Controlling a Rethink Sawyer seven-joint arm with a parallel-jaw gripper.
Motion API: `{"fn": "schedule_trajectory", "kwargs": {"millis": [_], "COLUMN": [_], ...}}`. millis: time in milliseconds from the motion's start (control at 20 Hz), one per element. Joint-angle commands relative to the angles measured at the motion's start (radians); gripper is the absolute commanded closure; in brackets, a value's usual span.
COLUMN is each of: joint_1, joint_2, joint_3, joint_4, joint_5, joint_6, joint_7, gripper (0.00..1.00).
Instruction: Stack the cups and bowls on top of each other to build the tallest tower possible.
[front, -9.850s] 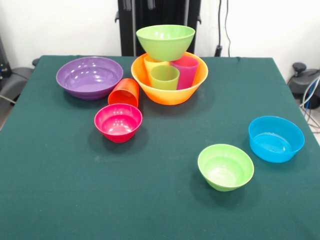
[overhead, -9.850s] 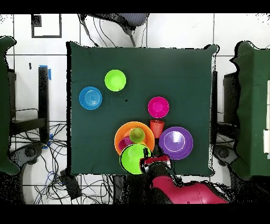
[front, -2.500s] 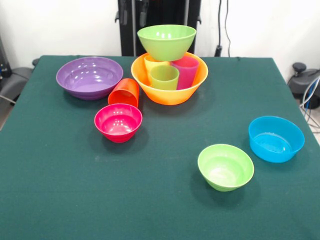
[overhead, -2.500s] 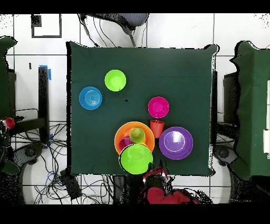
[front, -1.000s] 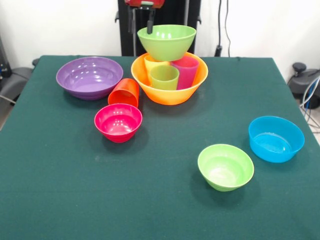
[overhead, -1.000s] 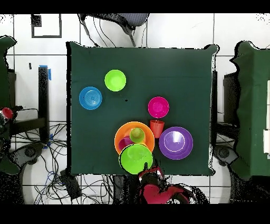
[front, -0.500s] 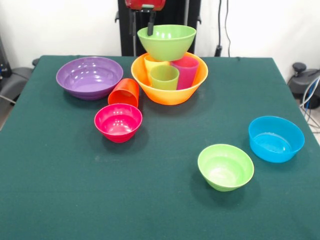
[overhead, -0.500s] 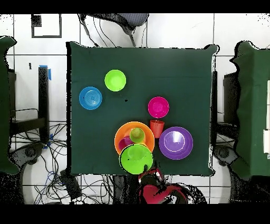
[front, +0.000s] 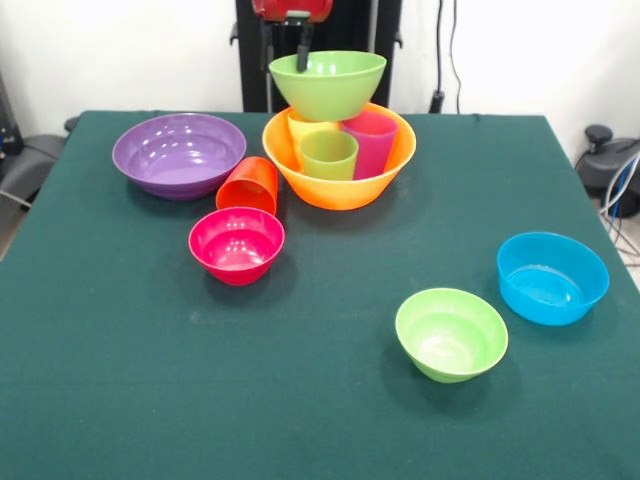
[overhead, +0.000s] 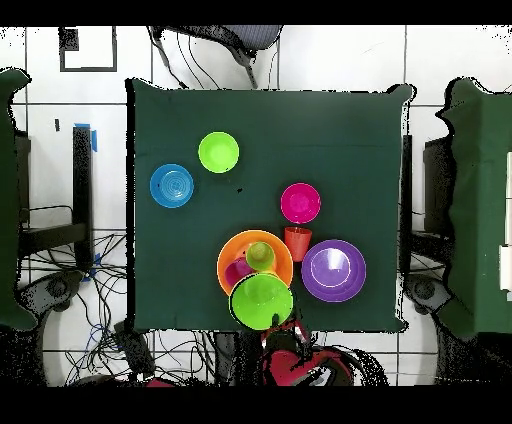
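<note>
The gripper (front: 285, 45) hangs at the back rim of the large green bowl (front: 328, 84) topping the tower, which blocks its way forward; open cloth lies beyond the small bowls.

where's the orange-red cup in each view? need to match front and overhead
Front view: the orange-red cup lies tipped left of centre, between the wide purple bowl and the large orange bowl, behind the small pink-red bowl.
Overhead view: the cup sits right of centre, below the pink-red bowl.
Shared landmark: the pink-red bowl, right beside it in both.

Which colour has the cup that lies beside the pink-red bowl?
Orange-red cup; the front view shows it best.
</note>
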Motion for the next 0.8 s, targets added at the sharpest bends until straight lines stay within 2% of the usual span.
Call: {"fn": "schedule_trajectory", "kwargs": {"millis": [50, 800], "joint_1": [0.022, 0.026], "joint_2": [0.065, 0.066], "joint_3": [0.061, 0.058], "joint_4": [-0.104, -0.107], "joint_5": [0.066, 0.068], "joint_6": [-0.047, -0.041], "joint_7": [0.044, 0.047], "gripper": [0.0, 0.0]}}
